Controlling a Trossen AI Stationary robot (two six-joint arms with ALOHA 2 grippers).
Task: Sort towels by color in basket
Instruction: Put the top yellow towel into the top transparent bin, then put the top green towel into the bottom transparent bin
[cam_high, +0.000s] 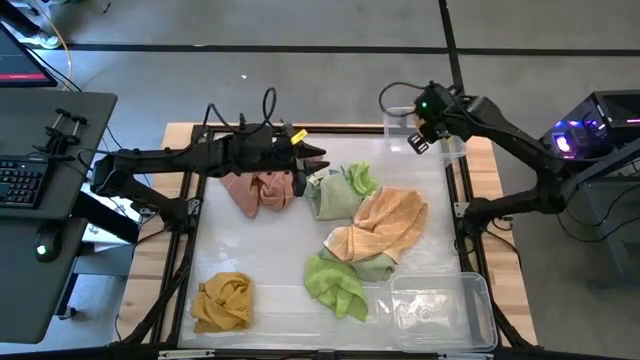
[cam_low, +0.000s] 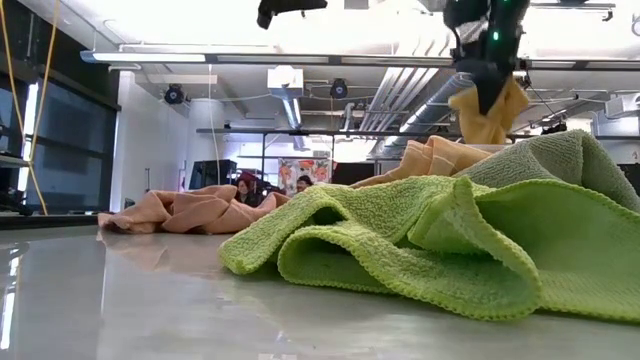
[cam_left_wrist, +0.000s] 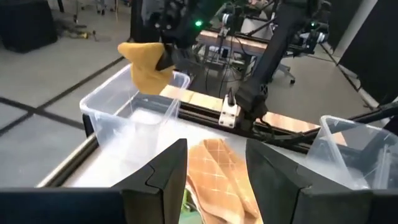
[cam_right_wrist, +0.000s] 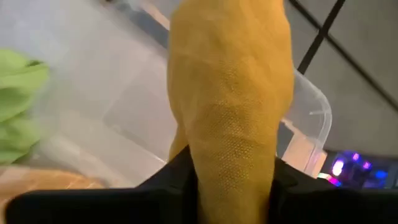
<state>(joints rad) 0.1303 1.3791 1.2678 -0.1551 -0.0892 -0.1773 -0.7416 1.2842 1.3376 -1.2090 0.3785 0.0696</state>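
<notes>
My right gripper (cam_high: 424, 128) is shut on a mustard yellow towel (cam_left_wrist: 146, 65) above the clear bin (cam_high: 445, 148) at the table's far right; the towel also shows in the low view (cam_low: 487, 112). My left gripper (cam_high: 318, 165) is open and empty above the table's middle, by the salmon pink towel (cam_high: 262, 188). A light green towel (cam_high: 340, 190), a peach orange towel (cam_high: 382, 228), a second green towel (cam_high: 335, 282) and a second mustard towel (cam_high: 222, 302) lie bunched on the table. My right gripper pinches a bunched upper part of the mustard towel (cam_right_wrist: 230, 149) between its two fingers (cam_right_wrist: 180, 177). The fingers point down from above. The towel hangs below them, lifted clear, above the bin's open top (cam_left_wrist: 134, 106).
A second clear bin (cam_high: 440, 305) stands at the table's near right corner. A desk with a keyboard (cam_high: 25, 180) stands left of the table. The black frame rails (cam_high: 190, 215) run along the table's edges. People show far off in the room in the low view (cam_low: 245, 188).
</notes>
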